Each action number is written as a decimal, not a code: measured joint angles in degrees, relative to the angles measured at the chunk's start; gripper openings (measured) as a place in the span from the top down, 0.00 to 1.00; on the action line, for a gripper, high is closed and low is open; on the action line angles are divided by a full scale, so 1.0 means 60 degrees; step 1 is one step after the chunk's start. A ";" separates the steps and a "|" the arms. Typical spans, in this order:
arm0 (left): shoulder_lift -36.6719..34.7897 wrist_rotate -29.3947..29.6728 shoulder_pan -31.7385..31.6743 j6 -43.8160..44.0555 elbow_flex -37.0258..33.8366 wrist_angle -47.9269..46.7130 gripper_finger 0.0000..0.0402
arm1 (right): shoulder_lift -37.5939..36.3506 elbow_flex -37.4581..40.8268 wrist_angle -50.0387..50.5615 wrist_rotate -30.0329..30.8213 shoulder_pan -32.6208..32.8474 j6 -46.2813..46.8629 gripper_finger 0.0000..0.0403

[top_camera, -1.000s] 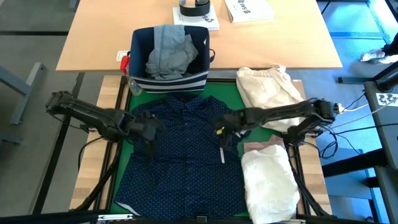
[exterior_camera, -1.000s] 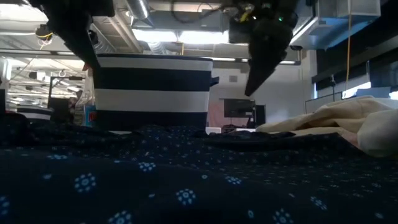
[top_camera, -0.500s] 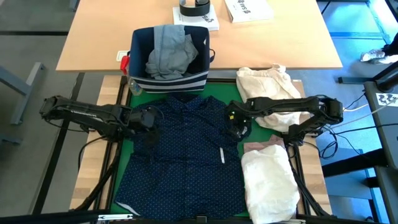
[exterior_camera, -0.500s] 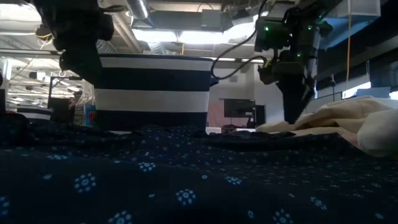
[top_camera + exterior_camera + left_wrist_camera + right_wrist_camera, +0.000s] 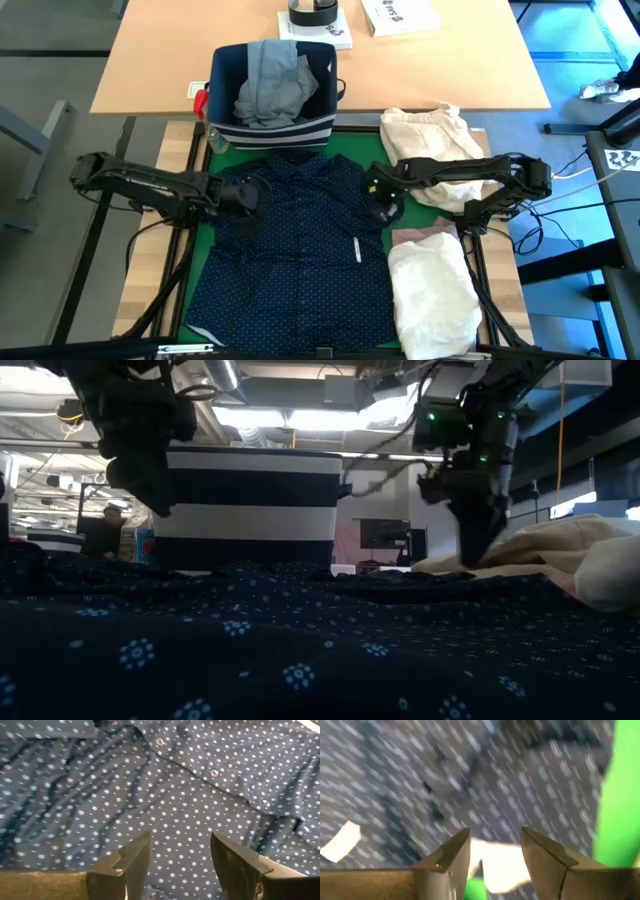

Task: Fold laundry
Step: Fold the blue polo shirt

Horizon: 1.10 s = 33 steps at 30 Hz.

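The navy white-dotted shirt (image 5: 300,240) lies spread flat, front up, on the green mat (image 5: 200,235). My left gripper (image 5: 248,205) hovers open over the shirt's left shoulder area (image 5: 175,785), clear of the cloth in the low view (image 5: 152,495). My right gripper (image 5: 385,213) stands open, pointing down, low over the shirt's right edge (image 5: 445,780) where the green mat (image 5: 620,795) shows. Whether its fingertips (image 5: 478,560) touch the cloth, I cannot tell. Light grey jeans (image 5: 270,85) lie in the bin. A white shirt (image 5: 430,295) and a pale pink top (image 5: 420,240) lie at the right.
The navy striped bin (image 5: 225,70) stands at the mat's far edge, just beyond the shirt's collar. A cream-beige bundle (image 5: 435,140) lies at the far right, close behind my right gripper. Behind the mat a wooden table (image 5: 450,70) carries books.
My right gripper has gone from over the shirt's middle toward the table's right edge and come down to the shirt's right edge, rolling as it went. My left gripper has come lower over the left shoulder. The shirt has stayed where it lay.
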<state>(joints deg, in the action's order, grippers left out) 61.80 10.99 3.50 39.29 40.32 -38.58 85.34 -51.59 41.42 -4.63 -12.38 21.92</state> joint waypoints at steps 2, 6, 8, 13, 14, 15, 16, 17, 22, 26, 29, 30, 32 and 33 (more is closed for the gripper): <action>0.0093 -0.0271 0.0115 0.0238 -0.0001 0.0024 0.51 | 0.0000 0.0000 -0.0977 -0.0264 0.0000 -0.0027 0.57; 0.0212 -0.0552 0.0602 0.0758 -0.0001 0.0030 0.51 | 0.0000 -0.0007 -0.2908 -0.0132 0.0007 -0.0269 0.57; 0.0287 -0.0525 0.0876 0.0965 -0.0001 0.0023 0.51 | 0.0000 -0.0007 -0.3536 0.0395 -0.0001 -0.0296 0.57; 0.0547 -0.0461 0.1675 0.1875 -0.0168 0.0138 0.51 | 0.0409 -0.0009 -0.5114 0.0838 -0.0007 -0.0487 0.57; 0.0608 -0.0466 0.1847 0.2074 -0.0267 0.0183 0.51 | 0.0574 -0.0019 -0.5510 0.0787 -0.0004 -0.0489 0.57; 0.0671 -0.0468 0.2024 0.2268 -0.0373 0.0176 0.51 | 0.0751 -0.0025 -0.5792 0.0725 -0.0004 -0.0490 0.57; 0.0723 -0.0478 0.2205 0.2481 -0.0473 0.0152 0.51 | 0.0952 -0.0025 -0.6019 0.0668 -0.0004 -0.0496 0.57; 0.0764 -0.0512 0.2363 0.2724 -0.0572 0.0197 0.51 | 0.1127 -0.0022 -0.6220 0.0668 -0.0004 -0.0492 0.57; 0.0886 -0.0752 0.3257 0.4157 -0.1344 0.0931 0.51 | 0.1955 -0.0022 -0.6961 0.0904 -0.0004 -0.0783 0.57; 0.0908 -0.0757 0.3796 0.5185 -0.2216 0.2156 0.51 | 0.2429 -0.0018 -0.6844 0.1589 -0.0074 -0.1029 0.57; 0.0903 -0.0651 0.3880 0.5702 -0.2797 0.2841 0.51 | 0.2560 -0.0018 -0.6324 0.1715 -0.0211 -0.1199 0.57; 0.0878 -0.0576 0.3875 0.5789 -0.2926 0.2989 0.51 | 0.2602 -0.0018 -0.6165 0.1758 -0.0220 -0.1238 0.57; 0.0858 -0.0504 0.3772 0.5874 -0.3183 0.3080 0.51 | 0.2637 -0.0018 -0.5609 0.1861 -0.0329 -0.1328 0.57; 0.0850 -0.0487 0.3684 0.5877 -0.3267 0.3152 0.51 | 0.2637 -0.0018 -0.5295 0.1871 -0.0339 -0.1380 0.57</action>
<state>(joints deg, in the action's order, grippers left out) 66.90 8.07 25.60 74.55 20.72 -19.67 101.16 -51.70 9.65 6.59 -14.41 13.64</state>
